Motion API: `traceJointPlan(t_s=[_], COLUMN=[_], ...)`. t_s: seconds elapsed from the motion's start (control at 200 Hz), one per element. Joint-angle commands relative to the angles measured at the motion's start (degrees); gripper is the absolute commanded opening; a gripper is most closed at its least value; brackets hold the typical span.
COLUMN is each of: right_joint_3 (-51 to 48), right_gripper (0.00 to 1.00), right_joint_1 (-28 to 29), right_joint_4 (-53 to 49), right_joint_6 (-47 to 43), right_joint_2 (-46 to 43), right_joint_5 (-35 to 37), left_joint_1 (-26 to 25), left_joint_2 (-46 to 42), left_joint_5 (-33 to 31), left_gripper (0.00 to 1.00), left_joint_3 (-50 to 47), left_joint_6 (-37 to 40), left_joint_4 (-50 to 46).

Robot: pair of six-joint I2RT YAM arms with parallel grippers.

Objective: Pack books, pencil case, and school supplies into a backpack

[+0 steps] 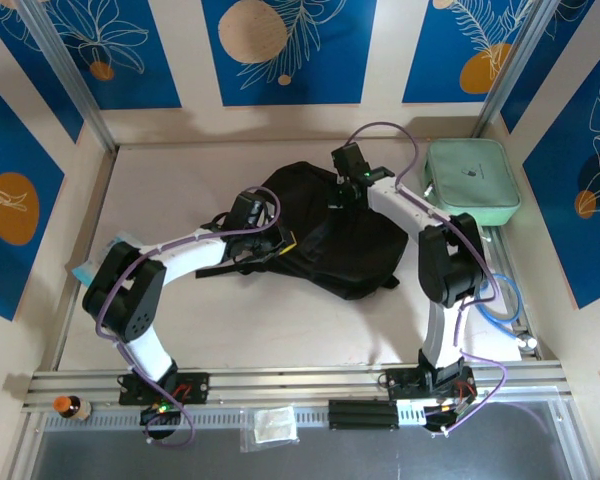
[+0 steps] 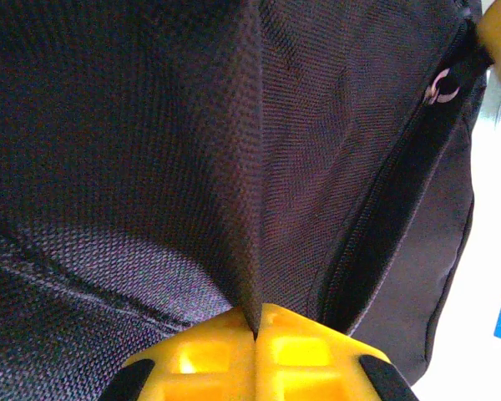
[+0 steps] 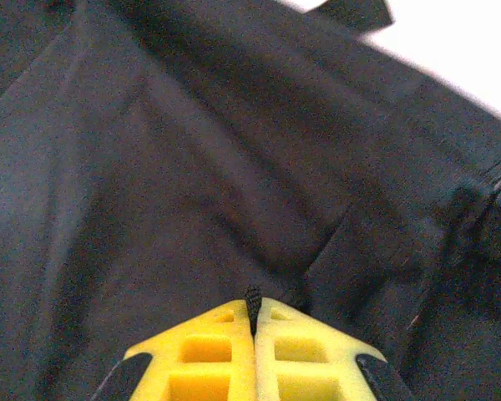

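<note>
At the middle of the pale table (image 1: 280,330): black soft fabric backpack (image 1: 325,235), slumped flat, a strap trailing off its left side. Inside hidden; cannot tell what it holds. Along its side in the left wrist view, a dark zip line with a small metal pull ring (image 2: 441,87) near the top right.

In the far right corner, against the wall: mint-green rectangular zip case (image 1: 472,180), closed, apart from the backpack, with the right arm's white forearm between the two.

Left gripper (image 2: 256,324): yellow fingers pressed together, pinching a raised fold of the backpack's weave. Right gripper (image 3: 252,307): yellow fingers pressed together too, nipping a small tuft of the black fabric.

Under the left arm's elbow, by the left wall: corner of a light-blue see-through packet (image 1: 83,268), mostly covered by the arm. On the near rail: small bottle with orange cap (image 1: 70,406) at left, clear plastic bag (image 1: 270,425) between the two bases. Right of the right arm: loop of blue cable (image 1: 500,300).
</note>
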Motion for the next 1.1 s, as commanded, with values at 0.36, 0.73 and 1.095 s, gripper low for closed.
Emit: traceJointPlan(t_s=[0.36,0.73,1.095], right_joint_3=[13.59,10.32,-12.68], right_gripper=[0.00,0.26,0.99], right_joint_1=[-3.27,-2.66,-5.59], right_joint_4=[-6.86,-3.48,10.90], right_joint_6=[3.87,4.17,-3.52], right_joint_2=[7.85,-1.27,-26.19], right_joint_5=[4.45,-9.74,7.81], left_joint_1=[5.53,15.67,17.98], left_joint_2=[-1.03,8.37,-11.36], left_joint_5=[-3.46,-12.86,-38.71], left_gripper=[0.00,0.48,1.00], left_joint_3=[4.01,24.55,14.58], left_joint_6=[8.28,24.69,34.90], left_joint_4=[-7.99,-17.37,-18.43])
